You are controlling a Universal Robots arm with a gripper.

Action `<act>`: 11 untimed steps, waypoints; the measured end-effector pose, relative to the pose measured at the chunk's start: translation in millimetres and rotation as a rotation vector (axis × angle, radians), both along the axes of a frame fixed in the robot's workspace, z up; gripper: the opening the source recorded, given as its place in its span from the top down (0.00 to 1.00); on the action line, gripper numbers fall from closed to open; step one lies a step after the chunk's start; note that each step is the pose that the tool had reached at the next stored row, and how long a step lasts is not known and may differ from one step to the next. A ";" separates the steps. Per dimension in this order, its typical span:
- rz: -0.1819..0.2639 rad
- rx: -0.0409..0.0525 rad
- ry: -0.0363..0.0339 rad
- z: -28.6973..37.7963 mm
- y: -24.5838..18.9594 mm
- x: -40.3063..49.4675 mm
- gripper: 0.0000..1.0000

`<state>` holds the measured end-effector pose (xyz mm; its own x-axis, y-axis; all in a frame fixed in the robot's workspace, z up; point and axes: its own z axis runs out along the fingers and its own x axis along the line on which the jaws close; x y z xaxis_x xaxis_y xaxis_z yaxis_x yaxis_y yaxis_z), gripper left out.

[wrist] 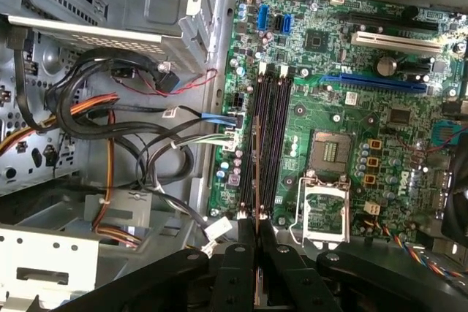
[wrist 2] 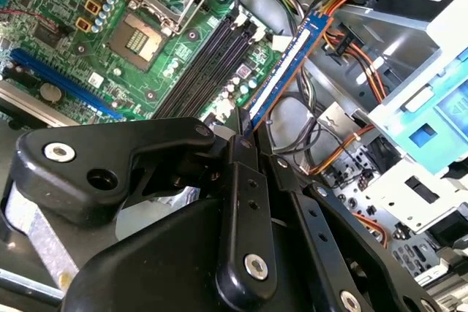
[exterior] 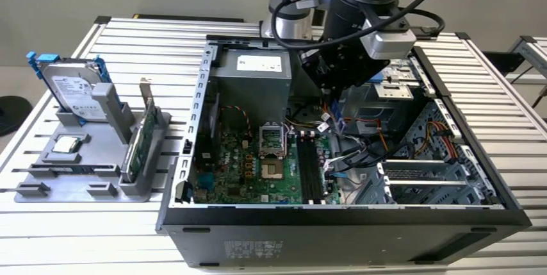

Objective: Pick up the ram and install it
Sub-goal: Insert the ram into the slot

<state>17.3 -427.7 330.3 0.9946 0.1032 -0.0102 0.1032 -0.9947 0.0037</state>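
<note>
While cables (wrist: 146,144) crowd beside, jaws pinch the ram (wrist 2: 281,71) above 4 slots (wrist: 267,147).

The open computer case (exterior: 342,217) lies on the slatted table (exterior: 137,38). At the exterior view's left, a parts holder (exterior: 77,179) beside the case carries the hard drive (exterior: 73,89) and the expansion card (exterior: 141,140). Inside the case, the gripper (exterior: 335,99) holds the ram (wrist 2: 281,74) above the motherboard (exterior: 248,166), over the memory slots (wrist: 267,144) beside the CPU socket (wrist: 327,153).
</note>
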 end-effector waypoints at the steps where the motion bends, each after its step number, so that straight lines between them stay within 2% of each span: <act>1: 0.000 -0.0009 0.0000 -0.2 0.0 0.0 1.00; 11: 0.000 -0.0089 0.0000 -3.2 0.0 0.0 1.00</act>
<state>17.3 -427.7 327.1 0.9946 0.1031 -0.0111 0.1032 -0.9946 0.0125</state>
